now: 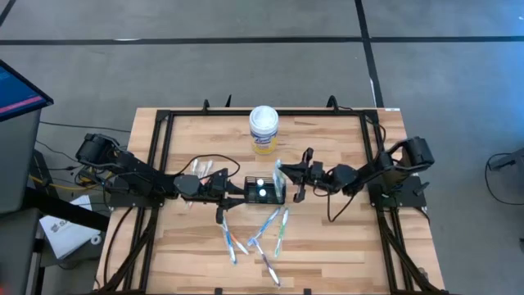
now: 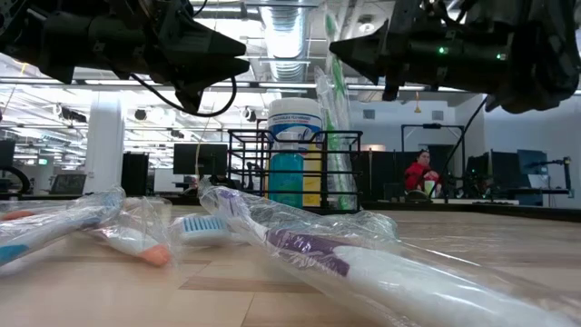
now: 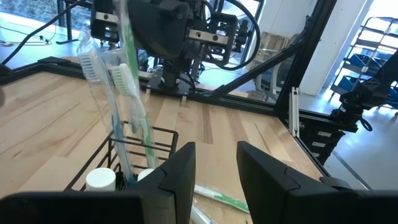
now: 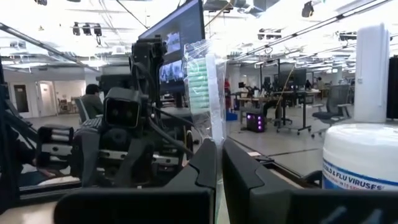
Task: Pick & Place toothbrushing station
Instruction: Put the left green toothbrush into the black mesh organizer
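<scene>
The toothbrushing station, a black wire-mesh holder (image 1: 264,190) (image 3: 140,146), rests by its base on the wooden table's middle, with white round caps (image 3: 101,179) inside. Wrapped toothbrushes (image 3: 118,93) stand upright in it. My right gripper (image 1: 284,174) (image 4: 219,149) reaches in level from the table's right and is shut on the green-bristled wrapped toothbrush (image 4: 204,84). My left gripper (image 1: 235,190) (image 3: 214,158) stands open at the holder's left side, with nothing held between its fingers. My right gripper pinches the wrapped toothbrush just below its green-bristled head (image 4: 211,132) between its two fingers. The fingers come level from the table's right and lie across it. It stands upright, its lower end (image 3: 149,155) down in the holder. My left gripper's finger (image 3: 180,174) is beside the holder's corner; whether it touches, I cannot tell.
A white canister with a yellow label (image 1: 264,129) stands just beyond the holder toward the far edge. Several wrapped toothbrushes (image 1: 266,233) (image 2: 290,241) lie loose on the table near the front edge. A black frame (image 1: 160,156) borders the tabletop.
</scene>
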Controlling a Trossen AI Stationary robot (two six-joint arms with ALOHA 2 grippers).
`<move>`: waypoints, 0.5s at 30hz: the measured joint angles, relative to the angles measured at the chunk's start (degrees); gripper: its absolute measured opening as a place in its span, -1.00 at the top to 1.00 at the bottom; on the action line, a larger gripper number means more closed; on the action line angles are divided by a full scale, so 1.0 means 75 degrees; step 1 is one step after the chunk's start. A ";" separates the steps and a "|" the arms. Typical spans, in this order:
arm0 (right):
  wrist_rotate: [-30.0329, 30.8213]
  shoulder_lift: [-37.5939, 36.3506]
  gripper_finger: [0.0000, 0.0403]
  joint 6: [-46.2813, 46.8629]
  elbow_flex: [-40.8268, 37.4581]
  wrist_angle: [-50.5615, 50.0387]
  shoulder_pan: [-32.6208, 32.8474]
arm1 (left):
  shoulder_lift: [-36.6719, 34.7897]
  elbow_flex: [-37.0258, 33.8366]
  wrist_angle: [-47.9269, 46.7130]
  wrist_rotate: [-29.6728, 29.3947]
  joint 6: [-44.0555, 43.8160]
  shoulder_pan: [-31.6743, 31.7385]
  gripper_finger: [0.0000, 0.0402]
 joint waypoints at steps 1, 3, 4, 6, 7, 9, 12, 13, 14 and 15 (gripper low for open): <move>0.0000 -0.0003 1.00 0.0004 0.0000 -0.0001 0.0000 | 0.0000 0.0000 0.0000 0.0001 0.0000 0.0000 0.44; 0.0000 0.0000 1.00 -0.0023 0.0000 0.0000 0.0000 | 0.0000 0.0000 0.0000 0.0021 0.0000 0.0000 0.44; 0.0000 0.0000 1.00 -0.0025 0.0000 0.0001 0.0000 | 0.0000 0.0000 0.0000 0.0024 -0.0002 0.0000 0.44; 0.0000 0.0000 1.00 -0.0028 0.0000 0.0001 0.0012 | 0.0000 0.0000 0.0000 0.0024 0.0000 0.0000 0.44; -0.0003 0.0000 1.00 -0.0035 0.0000 0.0001 0.0012 | 0.0000 0.0000 0.0000 0.0024 0.0000 0.0000 0.44; -0.0001 0.0000 1.00 -0.0048 0.0000 0.0001 0.0012 | 0.0000 0.0000 0.0000 0.0022 0.0000 0.0000 0.44; -0.0001 0.0042 1.00 -0.0048 0.0000 0.0006 0.0012 | 0.0000 0.0000 0.0000 0.0022 -0.0003 0.0000 0.44; -0.0001 0.0088 1.00 -0.0048 0.0003 0.0003 0.0012 | 0.0000 0.0000 0.0000 0.0022 0.0000 0.0000 0.44; 0.0000 0.0133 1.00 -0.0020 0.0003 0.0001 0.0012 | 0.0000 0.0000 0.0000 0.0021 -0.0003 0.0000 0.44; 0.0000 0.0169 1.00 0.0028 0.0003 0.0005 0.0012 | 0.0000 0.0000 0.0000 0.0022 -0.0001 0.0000 0.44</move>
